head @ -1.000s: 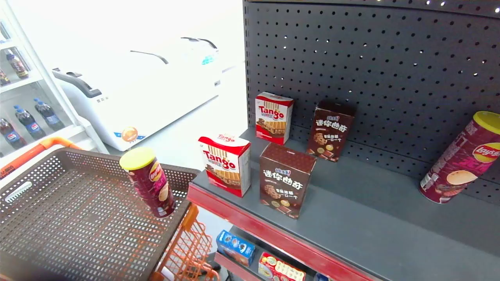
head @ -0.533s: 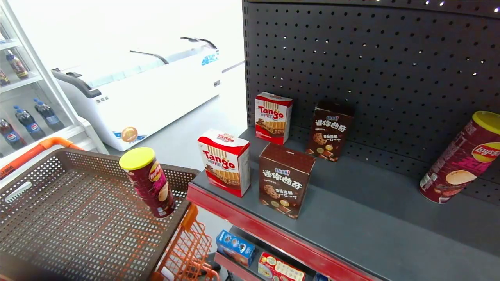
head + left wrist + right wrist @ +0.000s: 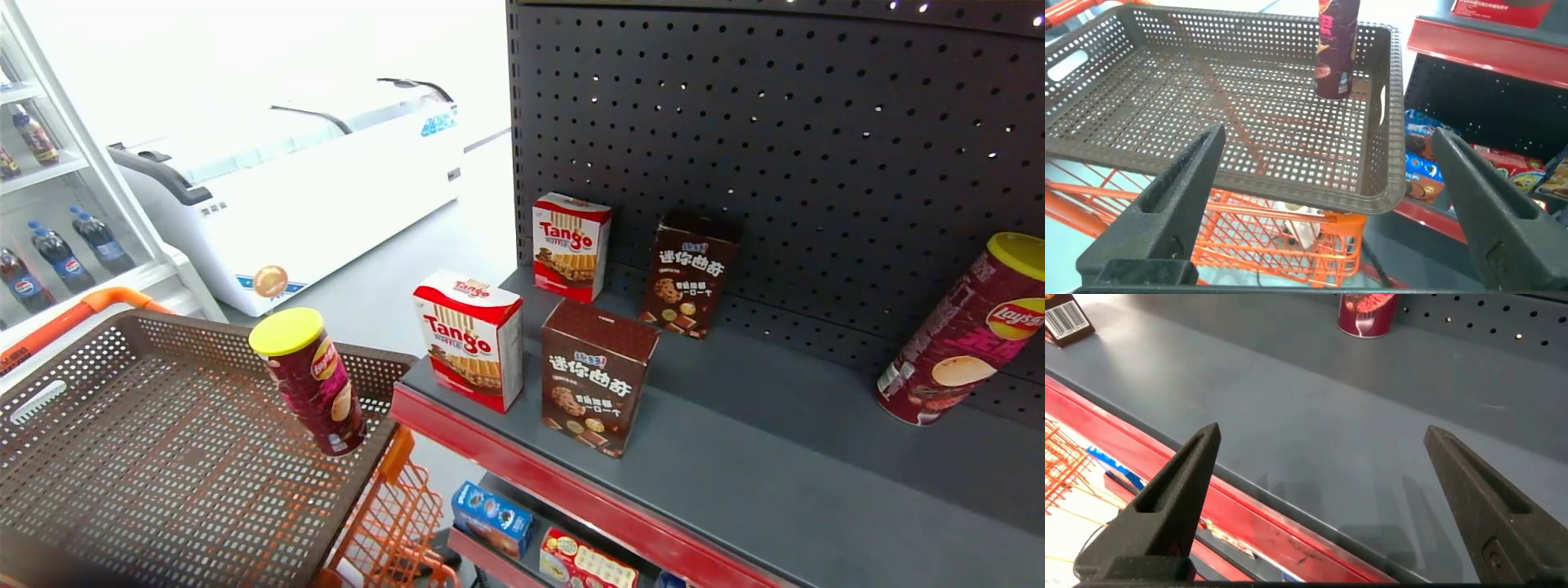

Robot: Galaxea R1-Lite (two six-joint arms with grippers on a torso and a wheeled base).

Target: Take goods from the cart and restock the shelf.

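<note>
A maroon chip can with a yellow lid (image 3: 310,380) stands upright in the brown perforated cart basket (image 3: 122,457), near its corner by the shelf; it is also the chip can (image 3: 1336,49) in the left wrist view. My left gripper (image 3: 1327,208) is open, hanging outside the basket's (image 3: 1208,114) near rim, well short of the can. On the grey shelf (image 3: 775,457) a second chip can (image 3: 963,331) stands near the pegboard. My right gripper (image 3: 1323,506) is open above the bare shelf (image 3: 1315,416), with that can (image 3: 1368,312) far ahead.
Two red-and-white wafer boxes (image 3: 472,339) (image 3: 571,245) and two brown cookie boxes (image 3: 598,376) (image 3: 692,273) stand on the shelf's left half. The shelf has a red front edge (image 3: 531,482), with goods on a lower shelf (image 3: 539,539). A chest freezer (image 3: 286,196) and drinks fridge (image 3: 49,204) stand behind the cart.
</note>
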